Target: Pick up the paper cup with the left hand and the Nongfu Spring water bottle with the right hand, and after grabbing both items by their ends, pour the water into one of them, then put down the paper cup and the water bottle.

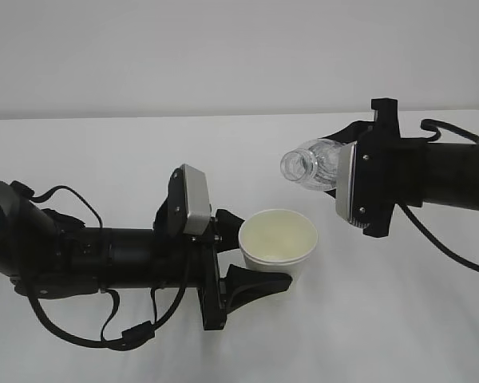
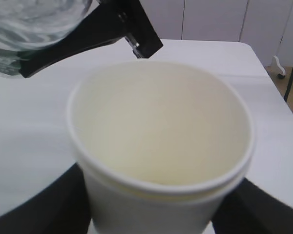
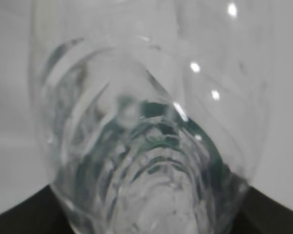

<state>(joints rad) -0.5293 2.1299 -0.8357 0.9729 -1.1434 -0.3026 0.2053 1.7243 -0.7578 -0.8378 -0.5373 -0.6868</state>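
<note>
A smooth white paper cup [image 1: 278, 249] with a rolled rim and pale cream inside sits upright, clamped between the black fingers of the left end effector [image 1: 251, 254] above a plain white surface [image 1: 104, 159]. Up and to its right, the right end effector [image 1: 347, 179] grips a clear ribbed plastic bottle [image 1: 313, 166], tipped sideways, its capless threaded neck pointing toward the cup.
</note>
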